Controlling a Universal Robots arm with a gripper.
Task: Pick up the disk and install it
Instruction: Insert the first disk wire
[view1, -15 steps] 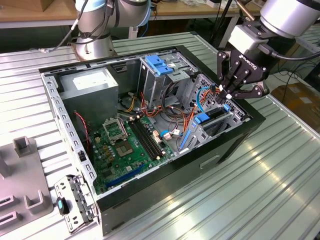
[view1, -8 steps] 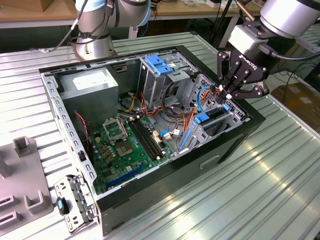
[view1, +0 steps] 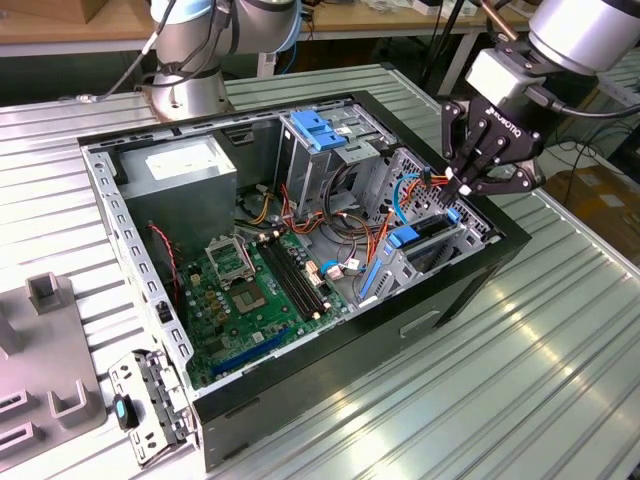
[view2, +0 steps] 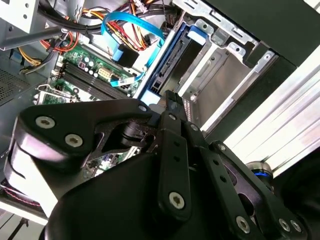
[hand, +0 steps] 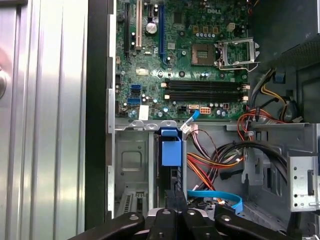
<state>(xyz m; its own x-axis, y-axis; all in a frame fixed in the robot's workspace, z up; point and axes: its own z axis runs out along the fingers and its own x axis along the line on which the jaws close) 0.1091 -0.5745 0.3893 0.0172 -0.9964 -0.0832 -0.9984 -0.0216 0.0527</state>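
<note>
Gripper (view2: 169, 97) closed, tips at disk (view2: 175, 60) | second wrist view: disk on edge in bay (view2: 227, 75) | exterior view: gripper above case (view1: 330, 365) | first wrist view: motherboard (hand: 190, 65) beyond disk

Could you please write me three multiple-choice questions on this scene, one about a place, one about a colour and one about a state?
1. Where does the gripper hang?
A over a keyboard; B over the drive bay beside the disk; C inside a drawer.
2. What colour are the disk's rails?
A red; B green; C blue.
3. The memory slots on the motherboard are:
A empty; B filled; C under a cover.

Answers:
1 B: the exterior view shows it above the bay at the case's edge on the exterior view's right.
2 C: a blue rail runs along the disk in both wrist views.
3 A: the first wrist view shows bare black slots.
</note>
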